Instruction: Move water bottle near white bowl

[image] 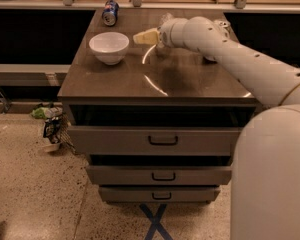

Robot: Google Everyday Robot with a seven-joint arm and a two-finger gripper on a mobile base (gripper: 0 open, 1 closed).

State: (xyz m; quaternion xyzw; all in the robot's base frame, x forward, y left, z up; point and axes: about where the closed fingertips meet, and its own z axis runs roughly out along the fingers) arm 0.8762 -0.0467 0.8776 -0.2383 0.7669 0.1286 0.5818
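Starting at the near edge, the robot's pale body (272, 184) fills the lower right. A blue tape cross (156, 223) marks the floor in front of a stack of three drawers (162, 140), each standing a little way out. Above them the brown desk (190, 81) carries everything that matters.

The white bowl (109, 46) stands upright on the left part of the desk, roughly midway back. The arm (240, 54) extends from the right across the top and ends in the claw (144, 37), which points left and hangs just beside the bowl's right rim, apart from it. I cannot tell whether the claw is spread or pressed together, and nothing is plainly pinched in it.

Just behind the wrist is a faint clear shape that I take to be the water bottle (165, 19). It lies beyond the claw and slightly to its right, toward the far side of the desk, near the bowl but not touching it. The arm hides most of it, so its long axis cannot be read with confidence.

By my judgement the claw is closer to the bowl than the bottle is. The next move therefore turns on working back and away toward the bottle before carrying anything leftward.

Farthest off, the blue soda can (110, 12) sits at the far left edge, behind the bowl.
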